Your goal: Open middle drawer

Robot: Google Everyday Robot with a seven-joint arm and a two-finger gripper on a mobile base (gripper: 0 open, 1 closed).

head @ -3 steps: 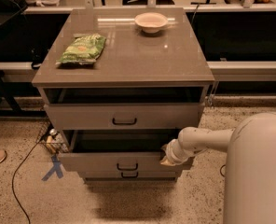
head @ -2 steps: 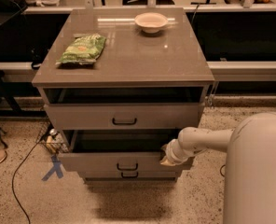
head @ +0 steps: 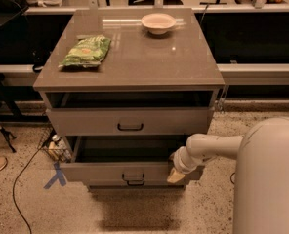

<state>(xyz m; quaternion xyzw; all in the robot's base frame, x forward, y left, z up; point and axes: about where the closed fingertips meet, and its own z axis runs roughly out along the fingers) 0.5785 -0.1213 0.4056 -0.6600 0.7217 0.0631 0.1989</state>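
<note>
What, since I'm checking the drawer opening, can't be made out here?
- Camera view: wide grey-beige middle drawer interior, shadowed by the drawer above.
- Slim lowest drawer, mostly covered by the middle drawer's front.
- Cream gripper at that front's right end: contact unclear.

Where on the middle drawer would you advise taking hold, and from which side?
Probably its small black bar handle, centred on the flat front of the middle drawer, approached from the front; the bar lies level, so closing above and below suits it. The gripper is at that front's right end.
</note>
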